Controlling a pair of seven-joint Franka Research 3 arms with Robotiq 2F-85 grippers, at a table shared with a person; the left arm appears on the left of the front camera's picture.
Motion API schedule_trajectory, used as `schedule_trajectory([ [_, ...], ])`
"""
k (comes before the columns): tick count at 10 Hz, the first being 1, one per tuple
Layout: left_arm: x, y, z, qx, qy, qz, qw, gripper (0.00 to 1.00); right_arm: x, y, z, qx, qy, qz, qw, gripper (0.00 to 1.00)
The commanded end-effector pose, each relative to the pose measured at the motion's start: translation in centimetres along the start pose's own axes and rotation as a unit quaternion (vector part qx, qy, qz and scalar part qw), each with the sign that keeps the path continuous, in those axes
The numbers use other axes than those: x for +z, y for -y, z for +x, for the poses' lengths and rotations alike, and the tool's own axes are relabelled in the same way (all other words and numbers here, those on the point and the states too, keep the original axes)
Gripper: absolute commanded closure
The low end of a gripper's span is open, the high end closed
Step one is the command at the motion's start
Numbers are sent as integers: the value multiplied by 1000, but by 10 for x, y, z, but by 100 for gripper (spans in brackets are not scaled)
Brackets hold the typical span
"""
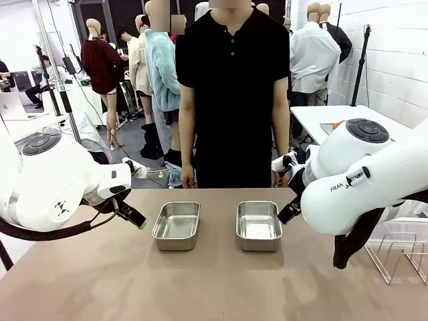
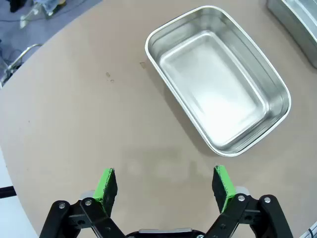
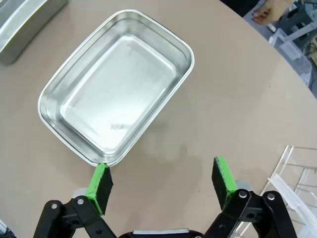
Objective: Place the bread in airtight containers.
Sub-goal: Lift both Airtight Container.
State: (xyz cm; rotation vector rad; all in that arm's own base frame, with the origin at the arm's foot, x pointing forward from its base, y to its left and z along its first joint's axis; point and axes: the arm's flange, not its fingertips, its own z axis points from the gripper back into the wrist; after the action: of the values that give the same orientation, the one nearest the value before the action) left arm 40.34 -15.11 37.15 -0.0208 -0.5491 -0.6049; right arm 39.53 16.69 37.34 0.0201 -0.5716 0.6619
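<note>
The right arm (image 1: pixel 354 180) has black letters on its white shell, at 3 o'clock in the front view. They read "FRAN"; the rest is hidden. The left arm (image 1: pixel 47 187) has a small black mark near 8 o'clock, not letters.

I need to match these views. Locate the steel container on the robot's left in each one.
Front view: left container, left of centre on the table.
Left wrist view: upper middle, large.
Right wrist view: top-left corner, cut off.
Shared landmark: the right container beside it.
</note>
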Motion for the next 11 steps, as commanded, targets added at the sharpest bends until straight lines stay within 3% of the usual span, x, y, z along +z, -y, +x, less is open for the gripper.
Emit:
schedule_trajectory([
  [1, 0, 0, 0, 0, 0, 0, 1000, 0, 0, 0, 0, 0, 0, 0, 1000, 0],
  [11, 0, 0, 0, 0, 0, 0, 1000, 0, 0, 0, 0, 0, 0, 0, 1000, 0],
])
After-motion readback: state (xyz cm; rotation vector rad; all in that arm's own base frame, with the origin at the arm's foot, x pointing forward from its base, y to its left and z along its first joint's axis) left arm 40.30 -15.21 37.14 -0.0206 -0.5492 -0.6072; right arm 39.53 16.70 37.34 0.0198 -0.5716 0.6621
